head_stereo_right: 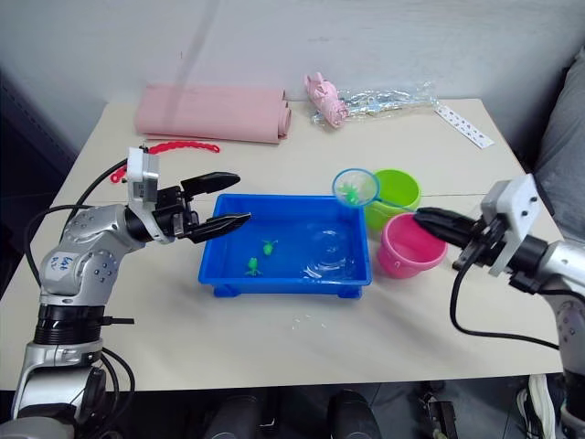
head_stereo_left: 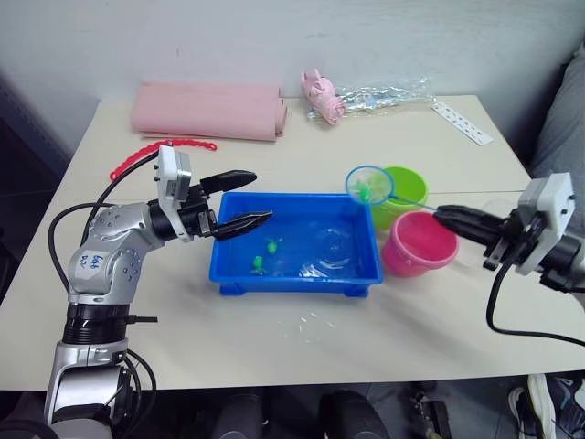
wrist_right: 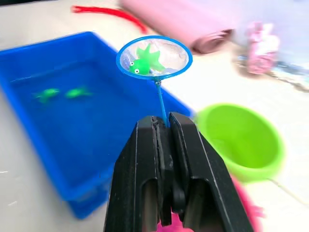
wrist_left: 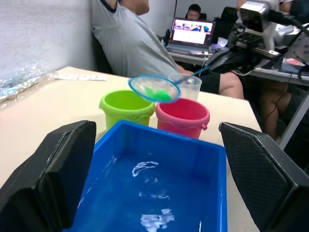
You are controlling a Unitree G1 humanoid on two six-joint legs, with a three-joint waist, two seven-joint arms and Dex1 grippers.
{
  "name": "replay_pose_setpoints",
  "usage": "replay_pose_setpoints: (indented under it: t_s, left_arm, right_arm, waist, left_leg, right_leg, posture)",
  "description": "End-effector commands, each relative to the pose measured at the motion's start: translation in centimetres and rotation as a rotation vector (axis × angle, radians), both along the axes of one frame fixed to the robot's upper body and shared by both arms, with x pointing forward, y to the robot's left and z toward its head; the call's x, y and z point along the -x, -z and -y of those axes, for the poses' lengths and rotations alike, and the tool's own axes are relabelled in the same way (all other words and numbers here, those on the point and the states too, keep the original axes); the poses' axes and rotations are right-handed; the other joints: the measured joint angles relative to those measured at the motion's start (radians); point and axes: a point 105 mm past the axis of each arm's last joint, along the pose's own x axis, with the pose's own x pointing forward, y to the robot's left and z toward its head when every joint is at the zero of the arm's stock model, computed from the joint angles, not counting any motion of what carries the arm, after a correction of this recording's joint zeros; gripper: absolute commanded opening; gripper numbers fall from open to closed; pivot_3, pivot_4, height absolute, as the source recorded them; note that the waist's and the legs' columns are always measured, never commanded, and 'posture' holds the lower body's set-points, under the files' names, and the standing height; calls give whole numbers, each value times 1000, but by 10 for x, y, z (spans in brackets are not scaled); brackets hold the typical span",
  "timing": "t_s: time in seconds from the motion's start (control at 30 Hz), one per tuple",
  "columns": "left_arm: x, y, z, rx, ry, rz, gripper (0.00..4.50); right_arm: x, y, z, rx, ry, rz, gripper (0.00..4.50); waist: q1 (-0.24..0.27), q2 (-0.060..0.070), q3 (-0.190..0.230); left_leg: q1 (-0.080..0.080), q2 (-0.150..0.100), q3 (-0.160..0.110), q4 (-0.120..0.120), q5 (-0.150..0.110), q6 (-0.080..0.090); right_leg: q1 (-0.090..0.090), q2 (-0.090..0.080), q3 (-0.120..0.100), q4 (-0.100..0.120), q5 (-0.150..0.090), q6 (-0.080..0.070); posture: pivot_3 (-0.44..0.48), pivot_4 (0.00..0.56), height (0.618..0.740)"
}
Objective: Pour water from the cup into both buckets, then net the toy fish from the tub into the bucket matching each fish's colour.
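— Green, the fish in the net (head_stereo_left: 369, 187)? Where does it lie from the right gripper (head_stereo_left: 443, 216)?

— Yes, one bright green fish (wrist_right: 143, 62) sits in the hoop. I hold the thin handle clenched between the right fingers, and its long axis runs from the gripper to the left and a little far. The hoop hangs over the far right corner of the tub (head_stereo_left: 233, 272), just beside the rim of the green bucket (head_stereo_left: 407, 189).

— So which way do I judge the next move?

— The green bucket lies between hoop and gripper, so I think a short pull to the right, then a turn of the handle. The pink bucket (head_stereo_left: 419, 243) stands nearer, touching or almost touching the green one; I must not tip there.

— And the left gripper (head_stereo_left: 249, 197)?

— Released, jaws wide, at the left edge of the tub. It holds nothing. The left arm is the nearer one.

— Materials?

— Smooth hard plastic everywhere; the mesh is fine and soft. Two green fish (head_stereo_left: 266, 254) lie in the shallow water. The clear cup (wrist_left: 192, 85) stands to the right of the buckets.
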Motion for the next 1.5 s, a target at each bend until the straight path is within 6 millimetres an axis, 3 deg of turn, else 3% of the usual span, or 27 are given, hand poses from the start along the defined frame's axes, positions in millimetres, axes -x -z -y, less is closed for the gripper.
replay_pose_setpoints:
  t_s: [0.03, 0.17, 0.37, 0.53, 0.67, 0.83, 1.0, 1.17, 1.3, 1.4, 1.5]
  left_arm:
    - [-3, -14, 1, 33, -31, 67, 4462]
    - [-4, -19, 5, 51, -36, 79, 4462]
    - [-1, -15, 6, 36, -37, 80, 4462]
    - [-3, -14, 5, 41, -62, 79, 4462]
    - [-4, -12, 3, 63, -92, 80, 4462]
    - [-2, -3, 6, 14, -83, 86, 4462]
    - [-5, -7, 6, 22, -90, 94, 4462]
    - [-6, -7, 5, 25, -90, 98, 4462]
    - [-2, -4, -7, 27, -94, 86, 4462]
    - [0, 2, -25, -18, -121, 80, 4462]
    - [7, 9, -44, -65, -133, 47, 4462]
  right_arm:
    - [-20, -13, 37, 97, 173, 100, 0]
    - [-42, -9, 59, 294, 305, 189, 0]
    - [-54, -1, 63, 541, 318, 333, 0]
    - [-57, -4, 64, 785, 319, 524, 0]
    - [-55, -3, 53, 971, 255, 696, 0]
    - [-53, 1, 46, 1116, 197, 854, 0]
    - [-53, 7, 56, 1195, 203, 900, 0]
    - [-49, -1, 53, 1093, 232, 940, 0]
    - [-42, -13, 32, 711, 212, 810, 0]
    - [-39, -17, 13, 439, 125, 593, 0]
    - [-30, -13, -6, 325, -21, 389, 0]
  waist:
    - [0, 0, 0]
    - [-2, 0, 0]
    - [-3, 0, 0]
    - [-4, 0, 0]
    - [-4, 0, 0]
    - [-4, 0, 0]
    - [-4, 0, 0]
    - [-4, 0, 0]
    - [-8, 0, 0]
    - [-15, 0, 0]
    - [-12, 0, 0]
  left_leg:
    - [0, 0, 0, 0, 0, 0]
    - [0, 0, 1, 0, 0, 0]
    - [0, 0, 1, 0, 0, 0]
    - [0, 0, 1, 0, 0, 0]
    - [0, 0, 1, 0, 0, 0]
    - [0, 0, 1, 0, 0, 0]
    - [0, 0, 1, 0, 0, -1]
    - [0, 0, 1, 0, 0, -1]
    - [0, 0, 1, 0, 0, -1]
    - [0, 1, 1, 0, 0, -1]
    - [0, 2, 0, 0, 0, 0]
  right_leg:
    - [0, 0, 0, 0, 0, 0]
    - [0, 0, 0, 0, 0, 0]
    - [-1, 0, 0, 0, 0, 0]
    - [-1, 0, 0, 0, 0, 0]
    - [-1, 0, 0, 0, 0, 0]
    - [-1, 0, 0, 0, 0, 0]
    - [-1, 0, 1, 0, 0, 0]
    - [-1, 0, 1, 0, 0, 0]
    - [-1, 1, 0, 0, 0, 0]
    - [0, 2, 0, 1, 0, 0]
    - [0, 2, 0, 1, 0, 0]
  posture:
    - [0, 150, 740]
    - [0, 150, 740]
    - [0, 150, 740]
    - [0, 150, 740]
    - [0, 150, 740]
    - [0, 150, 740]
    - [0, 150, 740]
    - [0, 150, 740]
    - [0, 150, 740]
    - [0, 150, 740]
    - [0, 150, 740]
